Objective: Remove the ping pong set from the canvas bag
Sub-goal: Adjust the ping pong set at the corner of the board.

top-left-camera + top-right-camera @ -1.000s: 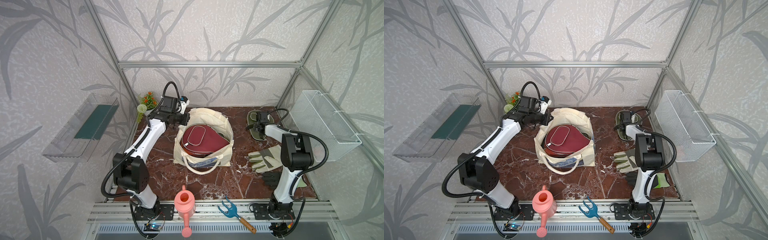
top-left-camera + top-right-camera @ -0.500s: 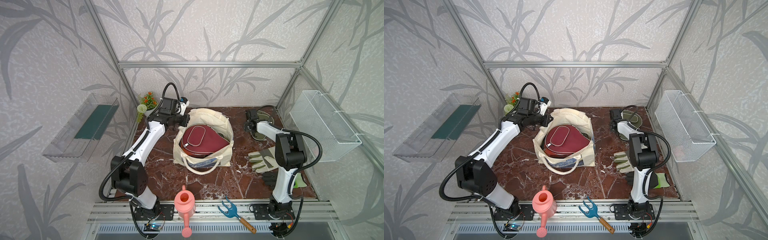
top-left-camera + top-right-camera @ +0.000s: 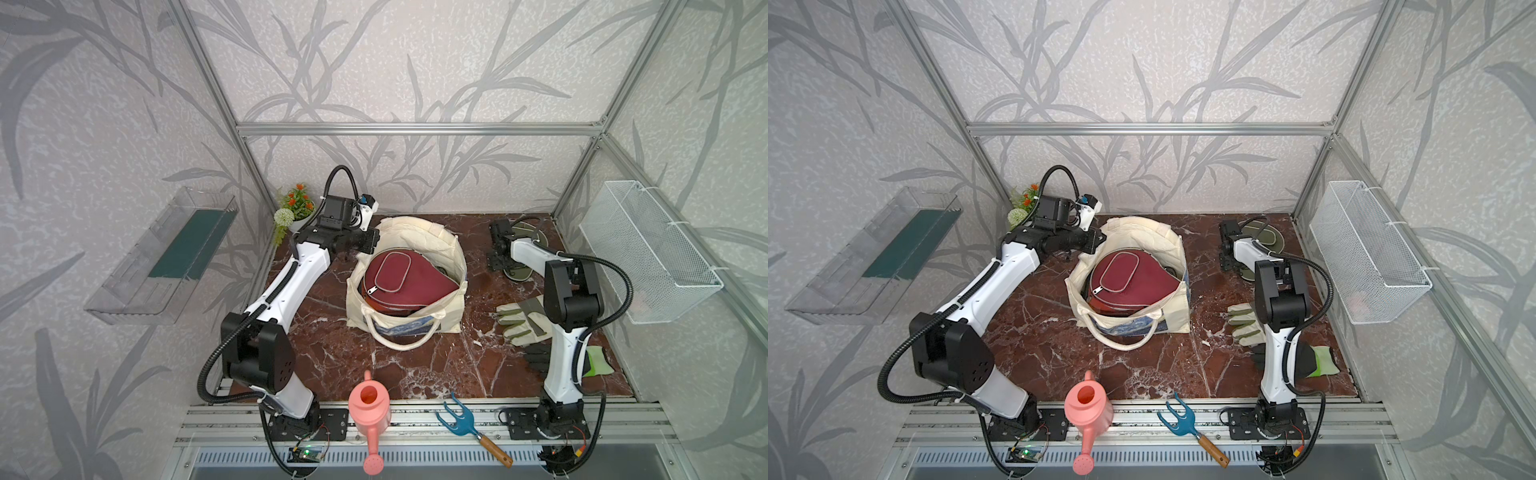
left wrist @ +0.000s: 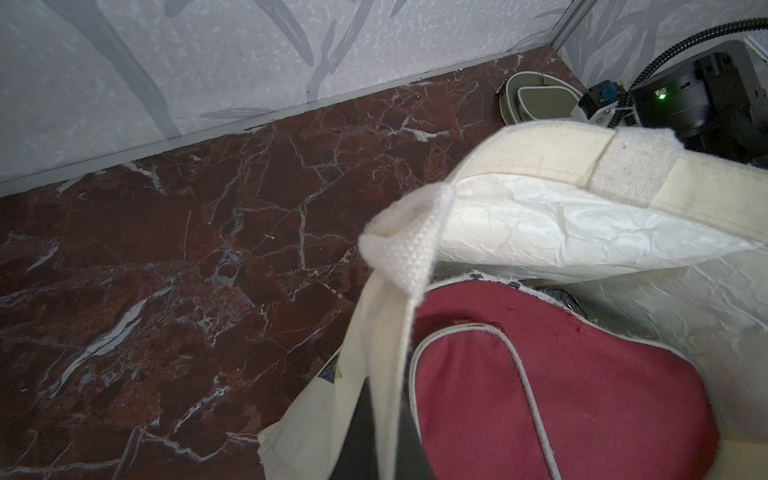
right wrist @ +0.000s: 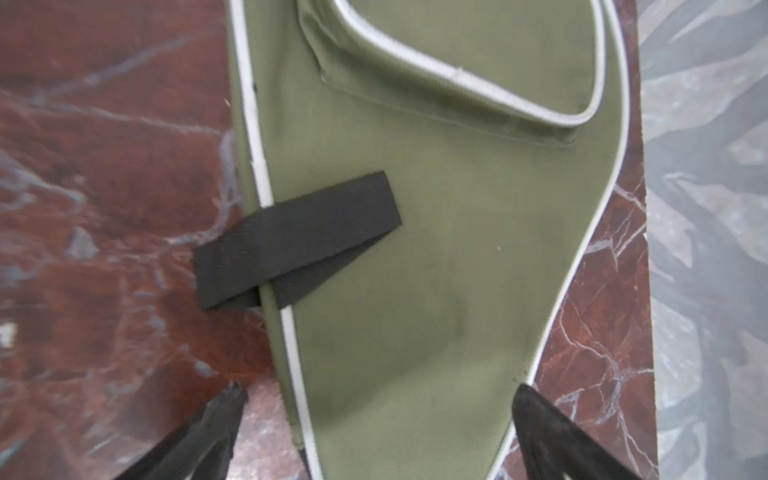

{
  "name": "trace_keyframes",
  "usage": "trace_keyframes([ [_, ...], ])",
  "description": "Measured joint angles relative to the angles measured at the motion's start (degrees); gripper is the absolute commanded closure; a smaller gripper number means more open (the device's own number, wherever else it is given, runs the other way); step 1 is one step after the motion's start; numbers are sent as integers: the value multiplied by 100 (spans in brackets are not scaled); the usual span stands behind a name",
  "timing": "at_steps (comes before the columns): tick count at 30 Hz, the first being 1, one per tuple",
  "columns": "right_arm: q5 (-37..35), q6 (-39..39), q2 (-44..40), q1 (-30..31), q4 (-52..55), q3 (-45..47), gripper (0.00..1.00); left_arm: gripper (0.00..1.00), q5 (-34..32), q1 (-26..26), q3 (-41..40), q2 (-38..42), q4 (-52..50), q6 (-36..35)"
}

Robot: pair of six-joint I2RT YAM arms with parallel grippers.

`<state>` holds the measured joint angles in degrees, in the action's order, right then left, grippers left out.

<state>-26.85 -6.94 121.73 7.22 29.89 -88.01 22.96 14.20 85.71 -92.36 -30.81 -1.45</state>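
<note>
The cream canvas bag (image 3: 415,232) (image 3: 1142,232) stands open mid-table. Inside lies a maroon paddle-shaped cover (image 3: 409,280) (image 3: 1129,278) (image 4: 561,374); what lies under it is mostly hidden. My left gripper (image 3: 365,245) (image 4: 384,436) is shut on the canvas bag's rim (image 4: 399,266) at its far left corner, holding it up. An olive paddle cover (image 3: 525,232) (image 5: 436,249) with a black strap lies flat on the table at the back right. My right gripper (image 3: 496,257) (image 5: 380,399) hangs open over its narrow end, one finger on each side.
Gardening gloves (image 3: 523,320) lie right of the bag, by the right arm's base. A pink watering can (image 3: 368,405) and a blue hand fork (image 3: 457,419) sit at the front rail. A wire basket (image 3: 648,253) hangs right, a clear shelf (image 3: 166,257) left, a flower pot (image 3: 297,203) back left.
The right gripper, open throughout, has shifted left along the olive cover, which stays on the table. The left gripper keeps its hold on the bag rim, barely moved.
</note>
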Motion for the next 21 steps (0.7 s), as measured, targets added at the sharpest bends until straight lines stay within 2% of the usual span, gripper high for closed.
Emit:
trace_keyframes([
  [21,55,223,-24,-509,407,-101,1,100,2,0,28,-61,15,-2],
])
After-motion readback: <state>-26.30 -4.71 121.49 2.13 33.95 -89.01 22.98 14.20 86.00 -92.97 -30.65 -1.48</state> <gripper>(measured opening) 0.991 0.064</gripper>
